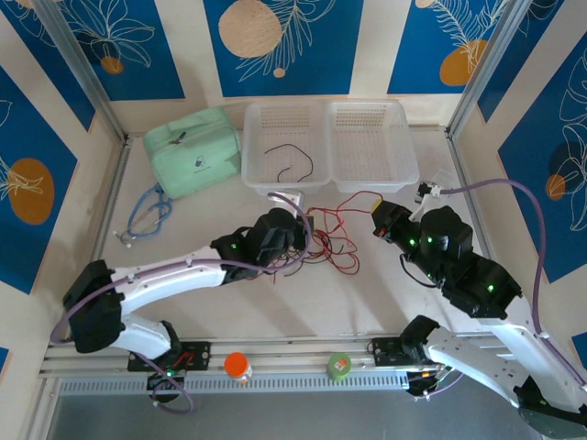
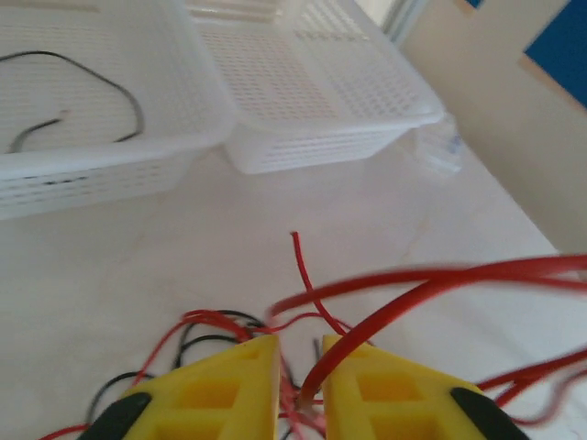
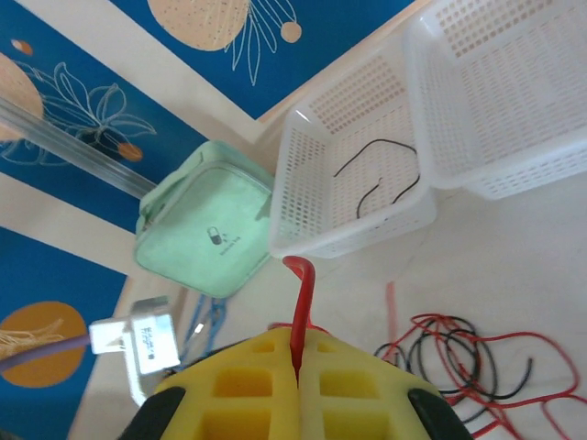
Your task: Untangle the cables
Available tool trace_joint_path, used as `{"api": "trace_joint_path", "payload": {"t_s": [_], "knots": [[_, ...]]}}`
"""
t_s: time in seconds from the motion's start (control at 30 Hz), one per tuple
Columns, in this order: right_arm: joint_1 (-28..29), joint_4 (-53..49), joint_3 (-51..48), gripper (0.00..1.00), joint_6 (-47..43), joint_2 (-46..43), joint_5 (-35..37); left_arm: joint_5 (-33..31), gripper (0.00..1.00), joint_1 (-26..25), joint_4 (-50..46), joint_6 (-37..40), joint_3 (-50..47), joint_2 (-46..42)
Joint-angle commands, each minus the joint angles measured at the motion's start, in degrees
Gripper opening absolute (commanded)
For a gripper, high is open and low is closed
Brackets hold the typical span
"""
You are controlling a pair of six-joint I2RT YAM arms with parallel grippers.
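The cables (image 1: 335, 243) lay tangled at centre of the table (image 1: 385, 312) — thin, light, springy, prob. best pinched near a free end. L gripper (image 2: 301, 390) was part open and R gripper (image 3: 295, 367) was clamped on a red strand (image 3: 299, 302).

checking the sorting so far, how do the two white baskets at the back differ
The left basket holds a thin black cable; the right basket holds no cable. The left basket stands right beside the green bag, while the right basket stands on the left basket's other side, away from the bag. Both are white, rectangular, perforated plastic, set side by side at the back.
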Motion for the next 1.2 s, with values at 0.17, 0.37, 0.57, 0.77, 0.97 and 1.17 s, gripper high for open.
{"api": "trace_joint_path", "payload": {"t_s": [0.17,0.37,0.57,0.77,0.97,1.17], "knots": [[-0.8,-11.4,4.8,0.0,-14.9,5.0,2.0,-10.6,0.25,1.3,-8.3,8.7,-2.7,-6.5],[-2.8,-11.1,4.5,0.0,-13.4,5.2,2.3,-15.2,0.25,1.6,-10.5,9.5,-4.4,-8.4],[-6.7,-12.8,5.2,0.0,-12.4,5.6,-0.2,-15.6,0.25,2.2,-11.3,8.7,-8.2,-11.2],[-10.8,-11.4,5.4,0.0,-12.0,5.7,-6.1,-1.9,0.36,2.2,-3.0,15.6,-9.7,-10.8],[-14.7,-10.6,7.7,0.0,-10.3,6.4,-12.9,17.8,0.59,1.6,4.9,22.1,-6.5,-6.6],[-19.1,-8.5,9.6,0.0,-8.2,8.4,-22.9,32.5,0.72,0.3,9.8,23.5,-1.5,0.0]]}}
